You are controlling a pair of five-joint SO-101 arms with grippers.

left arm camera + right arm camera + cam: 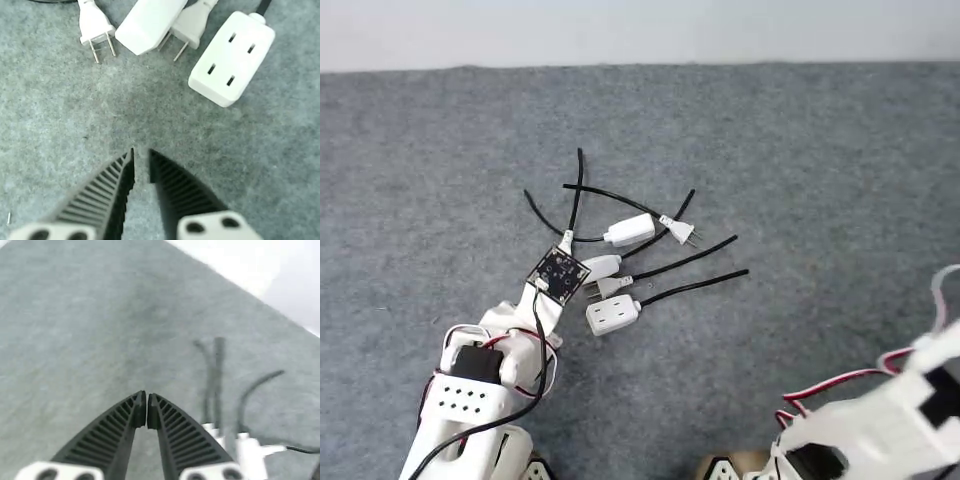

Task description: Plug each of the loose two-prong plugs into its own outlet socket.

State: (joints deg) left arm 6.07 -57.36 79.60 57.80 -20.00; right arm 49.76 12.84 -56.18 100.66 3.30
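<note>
Grey felt bench [820, 150], white wall [640, 30] running along its far edge. We're sitting at the approach stage, with nothing plugged in as far as we're seeing. Plugs and sockets are lying in a cluster around mid-bench, black cables [695, 288] fanning toward the right and far edges.

Left gripper [141, 156] is hovering low just short of the cluster, jaws barely spread, a sliver of gap, pinching nothing. Right gripper [146, 409] is sitting by the near right corner, jaws pressed together, empty.

Ahead of the left jaws we're seeing:
- a loose plug [93, 22], prongs pointing back at us
- a white body [150, 20] beside it, looking like a single socket
- a second plug [192, 22] just beside that
- the outlet block [231, 59], slots facing up

The second plug's prongs are lying near the block's edge, not in any slot.

What we're thinking for the grab:
- **Opening:** we're opening wider before going in, as the current gap is looking too thin for a plug body.
- **Grip:** we're taking the plug across its flat sides, behind the prongs, so they're not twisting in the jaws. We're gripping firm because the cable is going to drag.
- **Insertion:** the sockets are looking light and loose on the felt, so we're expecting them to slide. The right arm is probably needing to pin one down while the left is pushing in square.
</note>
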